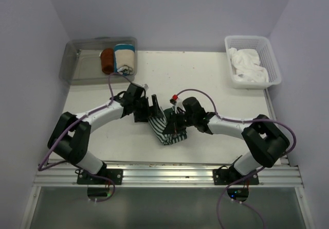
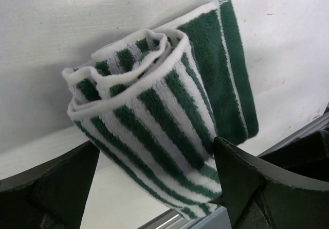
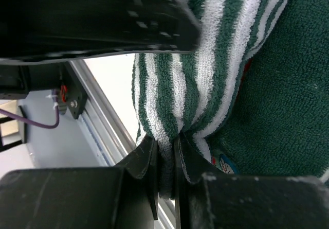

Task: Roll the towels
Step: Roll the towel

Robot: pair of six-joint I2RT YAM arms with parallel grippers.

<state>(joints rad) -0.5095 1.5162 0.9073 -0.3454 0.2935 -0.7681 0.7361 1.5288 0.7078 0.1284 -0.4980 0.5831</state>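
Note:
A green-and-white striped towel, partly rolled, lies on the white table between the two arms. In the left wrist view the towel shows a loose roll at its far end. My left gripper is open, its fingers wide apart on either side of the roll, and the right finger touches the towel's edge. My right gripper is shut on a pinched fold of the striped towel. Its fingertips clamp the cloth over the front half of the table.
A clear bin at the back left holds a brown rolled towel and a cream one with a teal band. A white basket at the back right holds white towels. A metal rail runs along the front edge.

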